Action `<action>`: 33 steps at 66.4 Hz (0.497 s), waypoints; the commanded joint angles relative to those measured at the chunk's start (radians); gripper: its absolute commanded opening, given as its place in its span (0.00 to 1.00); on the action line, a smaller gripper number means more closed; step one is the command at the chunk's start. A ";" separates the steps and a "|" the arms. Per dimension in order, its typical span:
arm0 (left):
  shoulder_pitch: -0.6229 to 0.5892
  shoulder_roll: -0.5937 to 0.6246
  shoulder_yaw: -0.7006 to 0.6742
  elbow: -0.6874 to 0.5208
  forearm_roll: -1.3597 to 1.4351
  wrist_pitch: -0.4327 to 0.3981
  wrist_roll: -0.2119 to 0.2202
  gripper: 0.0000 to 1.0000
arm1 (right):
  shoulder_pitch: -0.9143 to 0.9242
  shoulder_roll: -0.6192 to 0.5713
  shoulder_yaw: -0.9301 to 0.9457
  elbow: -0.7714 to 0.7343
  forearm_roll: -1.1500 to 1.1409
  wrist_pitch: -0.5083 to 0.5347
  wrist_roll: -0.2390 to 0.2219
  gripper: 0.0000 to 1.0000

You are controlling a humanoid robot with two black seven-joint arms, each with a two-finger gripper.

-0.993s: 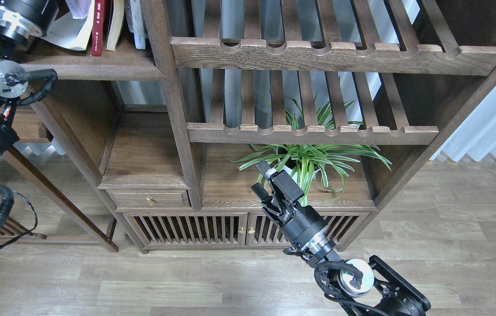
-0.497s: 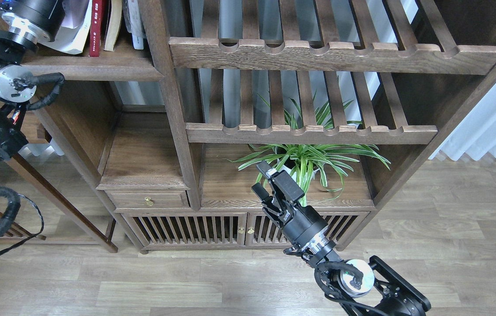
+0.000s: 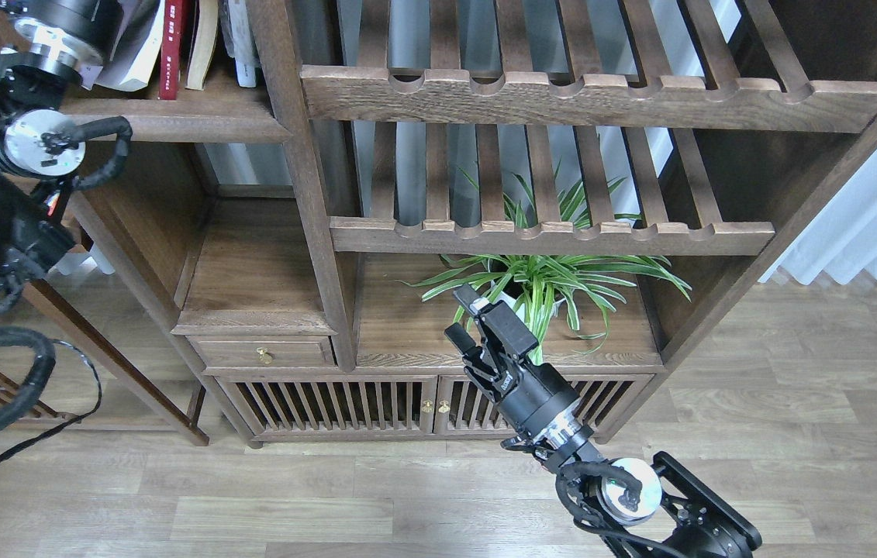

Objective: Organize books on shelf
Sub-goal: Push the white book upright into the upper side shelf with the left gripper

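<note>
Two-fingered right pincer (image 3: 463, 315) parted, empty, beside plant (image 3: 543, 280)

books (image 3: 174, 43) upright on shelf (image 3: 174, 124), plant (image 3: 547, 283) below

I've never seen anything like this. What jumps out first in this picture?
Probably the green striped plant, bright against the dark wooden cabinet, standing in the lower compartment under two slatted racks. Right in front of it a black robot arm rises from the bottom edge, its right gripper with fingers apart and holding nothing. At the top left, the other arm reaches up to a solid shelf where books stand; its end is cut off by the edge.
</note>
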 commanded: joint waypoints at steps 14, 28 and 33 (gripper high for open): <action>0.188 0.130 -0.005 -0.340 -0.174 0.000 0.179 0.55 | 0.002 0.000 -0.001 0.020 0.002 -0.023 -0.002 0.99; 0.289 0.233 -0.054 -0.558 -0.248 0.000 0.265 0.55 | 0.002 0.000 0.000 0.032 0.006 -0.045 -0.002 0.99; 0.330 0.264 -0.071 -0.620 -0.252 0.000 0.289 0.56 | 0.002 0.000 0.002 0.034 0.005 -0.045 -0.001 0.99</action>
